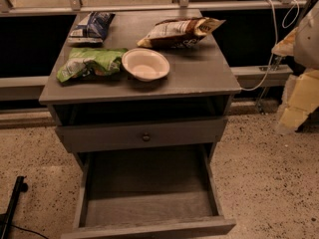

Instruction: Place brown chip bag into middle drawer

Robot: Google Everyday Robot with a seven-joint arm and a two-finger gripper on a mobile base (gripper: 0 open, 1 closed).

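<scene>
The brown chip bag (179, 32) lies on the back right of the grey cabinet top (199, 73), with cream ends and white lettering. The middle drawer (149, 205) is pulled out low at the front, below a shut drawer front with a round knob (145, 137). Its bare floor holds nothing. My gripper (298, 86) shows as white and cream parts at the right edge of the view, off to the right of the cabinet and apart from the bag. Nothing shows in it.
A white bowl (145, 63) sits mid-top, a green bag (89, 63) to its left, a blue-and-white bag (91, 26) at back left. A white cable (273, 39) hangs by the rail at right. A black object (12, 203) lies on the floor at left.
</scene>
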